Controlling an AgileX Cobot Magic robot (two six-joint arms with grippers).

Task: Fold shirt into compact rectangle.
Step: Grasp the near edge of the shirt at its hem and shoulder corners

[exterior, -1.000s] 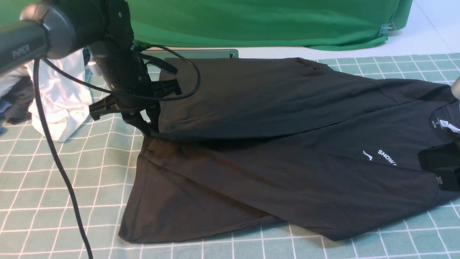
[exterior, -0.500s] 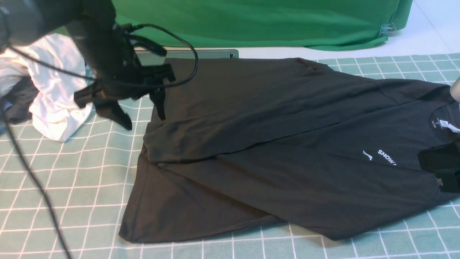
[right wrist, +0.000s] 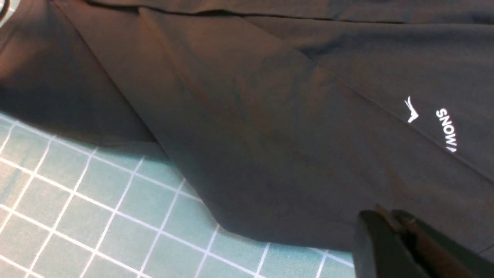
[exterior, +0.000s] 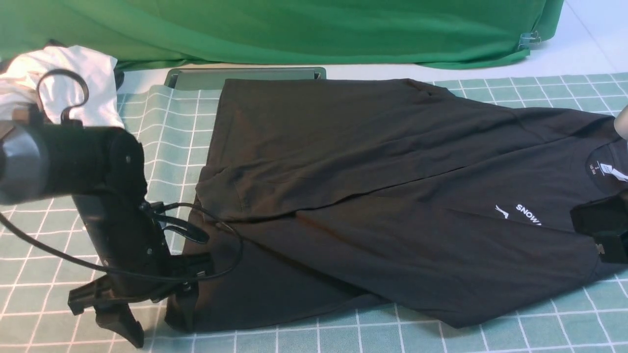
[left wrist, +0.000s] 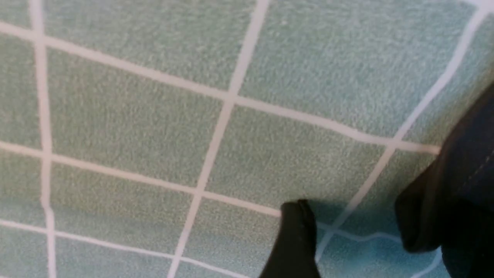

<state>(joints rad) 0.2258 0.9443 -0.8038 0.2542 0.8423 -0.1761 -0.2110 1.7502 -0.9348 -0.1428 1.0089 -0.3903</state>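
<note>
The black shirt [exterior: 373,196] lies spread on the checked mat, its far side folded over toward the middle and its white print [exterior: 527,214] near the right end. My left gripper [exterior: 157,321] is open and low at the shirt's near left hem corner, one finger on the mat side and the other against the cloth. In the left wrist view that gripper [left wrist: 359,231] has bare mat between its fingers, with the shirt's hem [left wrist: 471,162] beside one of them. My right gripper [exterior: 606,235] is shut over the shirt near the collar. Its closed tips [right wrist: 388,216] sit above the dark cloth [right wrist: 251,116].
A crumpled white garment [exterior: 73,83] lies at the far left. A big green cloth [exterior: 343,29] hangs along the back. A grey flat board [exterior: 245,76] sits behind the shirt's far edge. The left arm's cable [exterior: 216,255] loops over the shirt's left hem.
My left gripper let go of the shirt's far left hem, opened, and swung down to the near left corner. The folded flap settled flat. The right arm has not moved.
</note>
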